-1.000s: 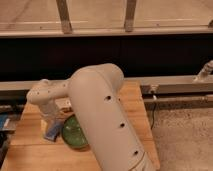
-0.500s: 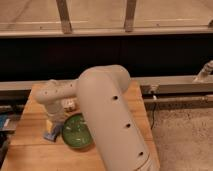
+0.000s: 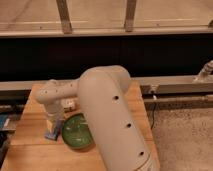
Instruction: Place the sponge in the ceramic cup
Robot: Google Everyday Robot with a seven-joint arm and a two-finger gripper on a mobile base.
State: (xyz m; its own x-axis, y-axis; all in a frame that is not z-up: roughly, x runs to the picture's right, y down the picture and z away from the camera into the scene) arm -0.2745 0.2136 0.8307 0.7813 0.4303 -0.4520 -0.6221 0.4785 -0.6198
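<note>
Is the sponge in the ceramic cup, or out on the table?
Out: the sponge lies on the wooden table left of the green bowl, with the gripper low, directly over it.

Thick cream arm [image 3: 110,115], dark round holes, pale gripper [image 3: 52,126] at tip.

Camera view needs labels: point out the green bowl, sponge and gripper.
green bowl [image 3: 79,134], camera view, inner floor.
sponge [image 3: 50,135], camera view, blue-grey edge under the gripper.
gripper [image 3: 52,126], camera view, lower end, just above the sponge.

The claw [image 3: 53,125] has lowered to the sponge [image 3: 51,135]; more green bowl [image 3: 77,132] shows.
</note>
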